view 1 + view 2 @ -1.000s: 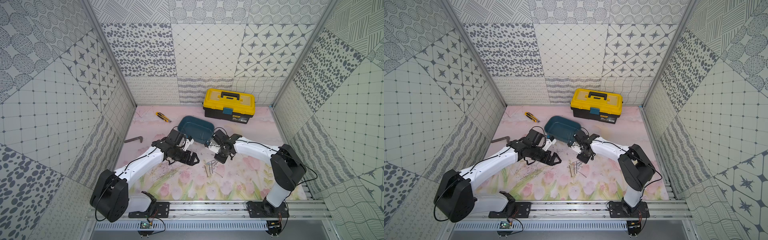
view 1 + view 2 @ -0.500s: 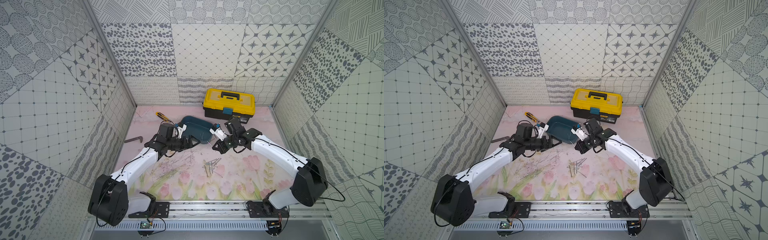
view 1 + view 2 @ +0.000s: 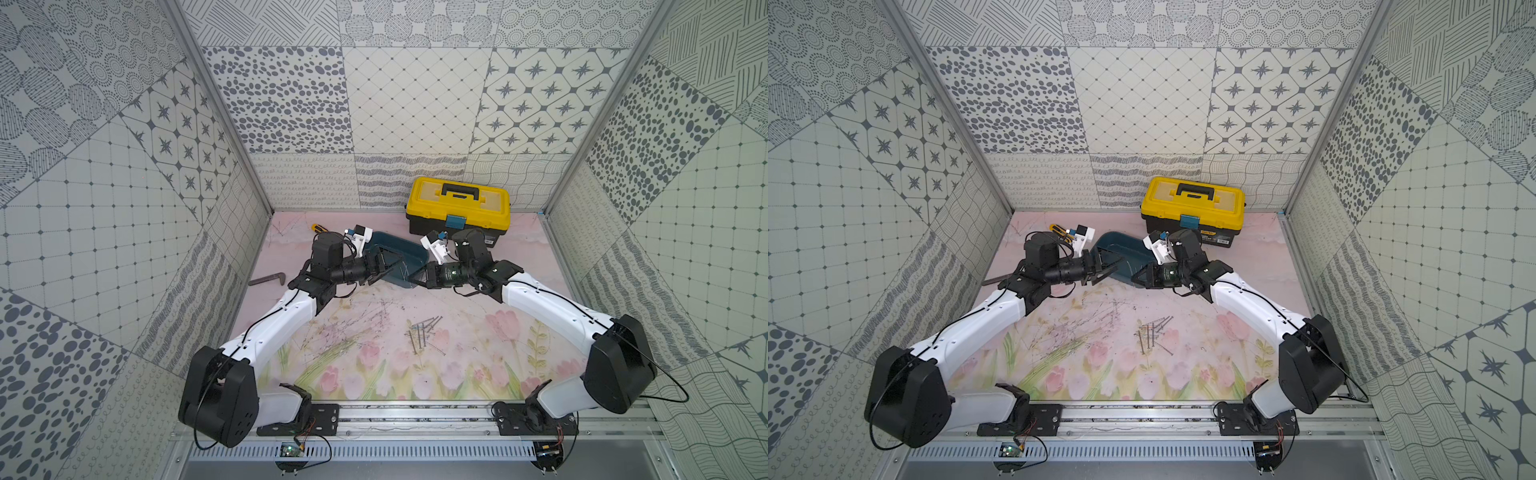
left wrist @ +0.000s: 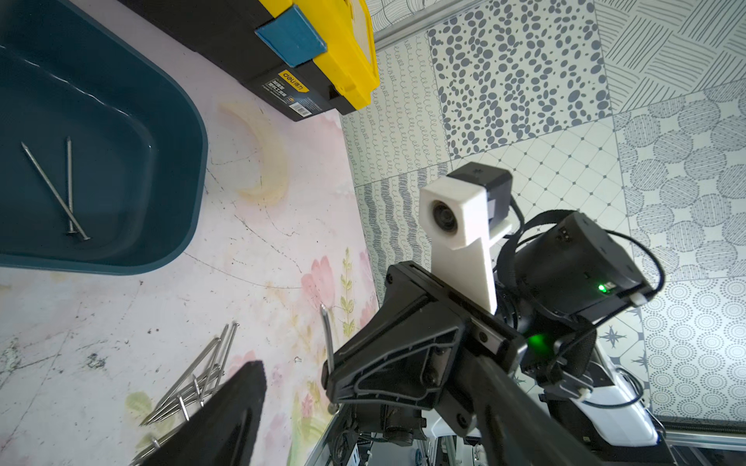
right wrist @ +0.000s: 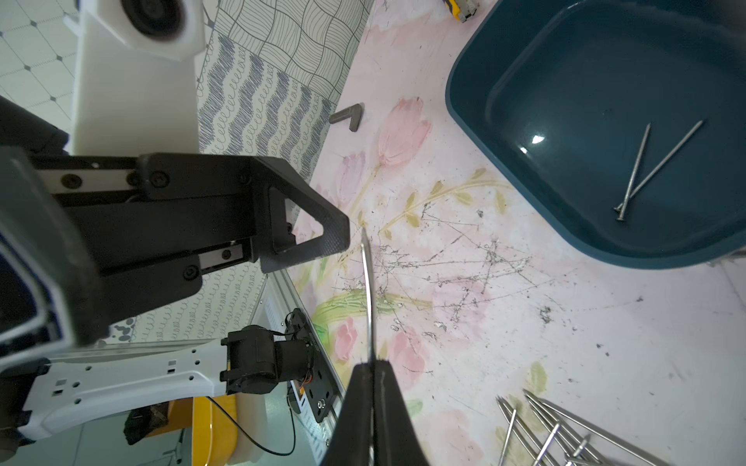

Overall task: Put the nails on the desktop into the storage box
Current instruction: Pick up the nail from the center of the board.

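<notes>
Desktop (image 4: 250, 258) nails (image 4: 202, 373) — partly hidden behind left tool (image 3: 394, 268).

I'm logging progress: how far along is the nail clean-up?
Done: two nails already lie in the storage box. In hand: the right gripper is shut on a third nail, close to the open left gripper. Left: the pile of nails on the desktop, which is most of them.

arms (image 3: 282, 320): white shells | blk joints (image 3: 216, 399); blk cables (image 3: 266, 314) | white wrist cam mounts (image 4: 456, 218); green LED (image 4: 539, 343) | blk jaws
</notes>
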`<state>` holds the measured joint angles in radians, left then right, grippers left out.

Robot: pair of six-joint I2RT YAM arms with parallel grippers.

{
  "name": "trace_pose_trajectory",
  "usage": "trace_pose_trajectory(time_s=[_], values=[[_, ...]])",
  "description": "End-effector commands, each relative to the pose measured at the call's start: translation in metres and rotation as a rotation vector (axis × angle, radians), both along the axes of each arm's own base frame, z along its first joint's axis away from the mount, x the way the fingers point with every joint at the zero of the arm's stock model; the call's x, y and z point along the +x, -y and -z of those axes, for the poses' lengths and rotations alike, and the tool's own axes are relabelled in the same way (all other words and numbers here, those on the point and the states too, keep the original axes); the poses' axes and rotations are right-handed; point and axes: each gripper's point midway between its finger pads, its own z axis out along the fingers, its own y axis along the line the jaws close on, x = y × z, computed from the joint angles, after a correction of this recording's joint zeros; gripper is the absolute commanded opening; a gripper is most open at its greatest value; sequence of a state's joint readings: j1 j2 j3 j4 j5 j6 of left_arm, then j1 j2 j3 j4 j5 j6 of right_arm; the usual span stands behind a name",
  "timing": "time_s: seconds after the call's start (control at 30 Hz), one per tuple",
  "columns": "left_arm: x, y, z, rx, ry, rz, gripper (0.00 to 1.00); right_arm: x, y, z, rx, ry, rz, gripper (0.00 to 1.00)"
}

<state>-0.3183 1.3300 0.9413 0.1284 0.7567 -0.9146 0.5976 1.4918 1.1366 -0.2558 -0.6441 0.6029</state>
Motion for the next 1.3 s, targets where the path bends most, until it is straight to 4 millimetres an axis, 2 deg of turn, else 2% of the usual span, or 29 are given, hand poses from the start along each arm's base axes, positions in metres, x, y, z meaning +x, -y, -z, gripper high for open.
trace_pose_trajectory(time_s=[0.0, 0.2, 0.27, 0.4, 0.5, 0.63, 0.83, 0.97, 1.07, 1.17, 1.23, 1.27], values=[[-0.001, 0.011, -0.021, -0.052, 0.023, 0.040, 0.79, 0.007, -0.008, -0.026, 0.125, -0.011, 0.032, 0.00], [-0.003, 0.017, -0.009, 0.010, -0.002, 0.051, 0.76, 0.007, -0.011, -0.034, 0.150, -0.012, 0.029, 0.00], [-0.001, 0.019, -0.008, 0.011, -0.003, 0.049, 0.71, 0.007, -0.011, -0.035, 0.154, -0.016, 0.033, 0.00], [0.004, 0.024, -0.006, 0.028, -0.011, 0.052, 0.58, 0.007, -0.014, -0.037, 0.168, -0.019, 0.027, 0.00], [0.009, 0.026, -0.006, 0.026, -0.013, 0.053, 0.44, 0.007, -0.015, -0.040, 0.172, -0.020, 0.027, 0.00], [0.012, 0.027, -0.004, 0.034, -0.017, 0.054, 0.34, 0.007, -0.016, -0.042, 0.178, -0.023, 0.027, 0.00], [0.014, 0.030, 0.001, 0.031, -0.036, 0.078, 0.00, 0.010, -0.016, -0.040, 0.176, -0.035, 0.040, 0.00], [0.014, 0.030, 0.002, 0.042, -0.038, 0.090, 0.00, 0.012, -0.018, -0.040, 0.179, -0.040, 0.042, 0.00], [0.014, 0.030, 0.001, 0.055, -0.028, 0.095, 0.00, 0.014, -0.017, -0.038, 0.174, -0.050, 0.048, 0.26], [0.016, 0.028, 0.000, 0.076, -0.015, 0.095, 0.00, 0.016, -0.012, -0.039, 0.159, -0.039, 0.046, 0.43], [0.018, 0.025, 0.001, 0.106, -0.001, 0.093, 0.00, 0.019, -0.001, -0.036, 0.110, -0.024, 0.066, 0.55], [0.020, 0.023, 0.003, 0.129, 0.005, 0.086, 0.00, 0.021, 0.005, -0.036, 0.079, -0.011, 0.081, 0.69]])
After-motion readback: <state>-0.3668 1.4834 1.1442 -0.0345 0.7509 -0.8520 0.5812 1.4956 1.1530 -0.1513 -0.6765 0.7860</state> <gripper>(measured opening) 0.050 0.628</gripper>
